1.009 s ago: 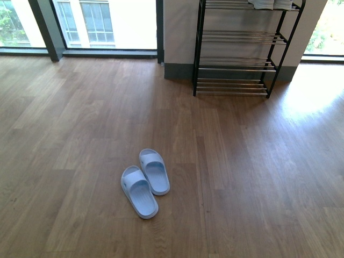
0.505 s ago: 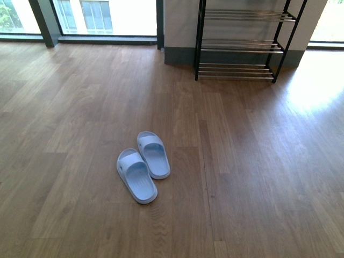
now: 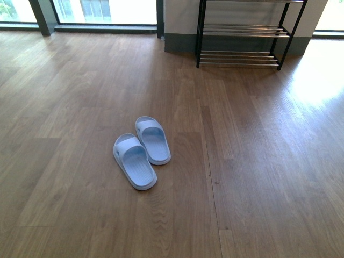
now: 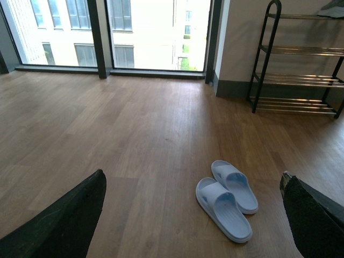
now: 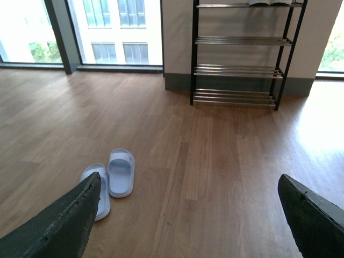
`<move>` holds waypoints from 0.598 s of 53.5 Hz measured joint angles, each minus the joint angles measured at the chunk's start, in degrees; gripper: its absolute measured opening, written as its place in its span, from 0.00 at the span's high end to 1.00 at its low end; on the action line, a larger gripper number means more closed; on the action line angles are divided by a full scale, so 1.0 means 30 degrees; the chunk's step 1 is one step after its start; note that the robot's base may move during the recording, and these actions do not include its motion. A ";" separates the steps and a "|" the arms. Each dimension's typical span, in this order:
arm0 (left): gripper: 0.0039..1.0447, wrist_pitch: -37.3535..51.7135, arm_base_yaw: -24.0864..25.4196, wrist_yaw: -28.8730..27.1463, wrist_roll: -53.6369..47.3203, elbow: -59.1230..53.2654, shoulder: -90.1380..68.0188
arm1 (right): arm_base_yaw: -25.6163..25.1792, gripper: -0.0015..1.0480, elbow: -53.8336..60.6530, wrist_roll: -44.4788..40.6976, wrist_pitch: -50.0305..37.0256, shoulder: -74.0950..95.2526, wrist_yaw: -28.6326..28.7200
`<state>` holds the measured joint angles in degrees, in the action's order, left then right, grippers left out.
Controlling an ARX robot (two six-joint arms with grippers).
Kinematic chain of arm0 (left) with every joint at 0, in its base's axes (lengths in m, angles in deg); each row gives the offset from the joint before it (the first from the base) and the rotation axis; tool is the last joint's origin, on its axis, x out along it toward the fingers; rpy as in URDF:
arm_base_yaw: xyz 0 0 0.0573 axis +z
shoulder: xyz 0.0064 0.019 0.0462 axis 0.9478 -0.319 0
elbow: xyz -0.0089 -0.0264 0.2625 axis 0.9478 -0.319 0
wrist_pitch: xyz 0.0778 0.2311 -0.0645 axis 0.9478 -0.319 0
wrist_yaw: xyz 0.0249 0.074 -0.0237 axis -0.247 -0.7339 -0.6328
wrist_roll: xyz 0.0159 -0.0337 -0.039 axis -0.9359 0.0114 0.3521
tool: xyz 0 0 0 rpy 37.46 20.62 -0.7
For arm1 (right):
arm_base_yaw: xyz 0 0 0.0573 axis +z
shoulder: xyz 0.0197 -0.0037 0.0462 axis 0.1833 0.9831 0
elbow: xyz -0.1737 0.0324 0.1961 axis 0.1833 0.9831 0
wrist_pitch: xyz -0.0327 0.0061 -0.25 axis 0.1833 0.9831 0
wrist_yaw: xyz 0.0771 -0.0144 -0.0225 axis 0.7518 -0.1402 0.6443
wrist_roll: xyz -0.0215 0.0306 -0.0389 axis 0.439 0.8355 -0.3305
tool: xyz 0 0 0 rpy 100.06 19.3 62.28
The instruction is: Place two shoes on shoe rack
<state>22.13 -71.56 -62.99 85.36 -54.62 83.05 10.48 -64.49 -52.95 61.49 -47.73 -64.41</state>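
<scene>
Two pale blue slide sandals lie side by side on the wooden floor, one [image 3: 134, 161] nearer me and one [image 3: 153, 140] just beyond it. The shoe rack [image 3: 242, 30], black-framed with chrome bars, stands against the far wall at the right. Neither arm shows in the front view. My left gripper [image 4: 192, 176] is open and empty, and the sandals [image 4: 223, 208] lie on the floor between its fingers [image 4: 70, 220]. My right gripper [image 5: 189, 178] is open and empty too, with the sandals [image 5: 121, 172] beside its one finger [image 5: 64, 223]. Pale shoe soles [image 5: 270, 2] rest on the rack's [image 5: 236, 40] top shelf.
Tall windows with dark frames [image 3: 43, 16] run along the far wall to the left of the rack. A grey skirting [image 3: 180, 43] runs behind the rack. Bare wooden floor [image 3: 258, 150] stretches between the sandals and the rack.
In the front view the sandals and the rack have both slid upward. The rack's upper shelves have left the top edge.
</scene>
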 joint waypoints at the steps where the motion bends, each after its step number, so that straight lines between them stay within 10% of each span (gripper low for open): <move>1: 0.09 0.0000 0.0000 0.0000 0.0000 0.0000 0.0000 | 0.0000 0.09 0.0000 0.0000 0.0000 0.0000 0.0000; 32: 0.09 0.0007 0.0000 0.0007 0.0000 0.0000 0.0000 | 0.0000 0.09 0.0000 0.0000 0.0000 -0.0007 0.0000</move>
<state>22.15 -71.56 -62.97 85.36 -54.62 83.05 10.48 -64.49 -52.95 61.49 -47.75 -64.41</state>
